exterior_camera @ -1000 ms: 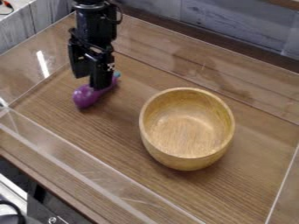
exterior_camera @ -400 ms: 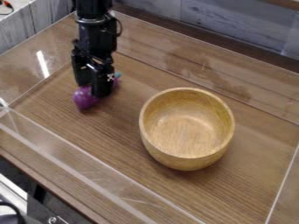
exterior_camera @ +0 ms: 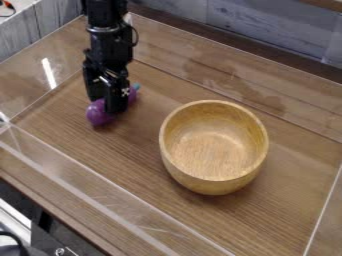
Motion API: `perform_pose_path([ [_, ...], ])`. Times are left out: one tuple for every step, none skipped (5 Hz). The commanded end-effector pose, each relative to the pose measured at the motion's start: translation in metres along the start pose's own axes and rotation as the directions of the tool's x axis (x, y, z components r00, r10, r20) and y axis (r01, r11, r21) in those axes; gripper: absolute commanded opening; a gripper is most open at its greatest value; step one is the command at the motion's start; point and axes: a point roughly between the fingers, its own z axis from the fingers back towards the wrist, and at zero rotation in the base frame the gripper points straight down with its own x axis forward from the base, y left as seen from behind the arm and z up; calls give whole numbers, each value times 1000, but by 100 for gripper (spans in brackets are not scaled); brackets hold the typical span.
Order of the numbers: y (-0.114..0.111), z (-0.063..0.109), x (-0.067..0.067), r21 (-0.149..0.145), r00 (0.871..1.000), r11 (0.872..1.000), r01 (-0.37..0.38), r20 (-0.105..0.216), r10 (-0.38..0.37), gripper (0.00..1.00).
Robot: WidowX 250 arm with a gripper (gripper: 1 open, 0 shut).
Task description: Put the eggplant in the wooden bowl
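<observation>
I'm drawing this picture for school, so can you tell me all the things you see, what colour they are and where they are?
eggplant: one, glossy purple, on the table at the left, partly hidden under the robot's jaws.
wooden bowl: one, light tan, empty, on the table right of the eggplant and apart from it.
table: one, brown wood grain, under everything.
clear walls: see-through panels around the table.
gripper: one, black, pointing down over the eggplant, jaws open on either side of it.

One raised camera looks obliquely down across the wooden table (exterior_camera: 94, 160) from nearby.
</observation>
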Motion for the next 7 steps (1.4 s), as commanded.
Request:
perform_pose_path([
  [9, 11, 5, 34, 999, 999, -9, 52, 7, 0],
  [8, 15, 5, 30, 998, 999, -17, 57, 16, 0],
  [7, 20, 4, 25, 998, 999, -28, 60, 26, 0],
  [6, 25, 3, 20, 997, 999, -37, 63, 36, 0],
  [6, 27, 3, 16, 997, 999, -40, 69, 39, 0],
  [7, 28, 4, 11, 996, 999, -42, 74, 41, 0],
  [7, 30, 5, 6, 996, 999, -44, 79, 44, 0],
])
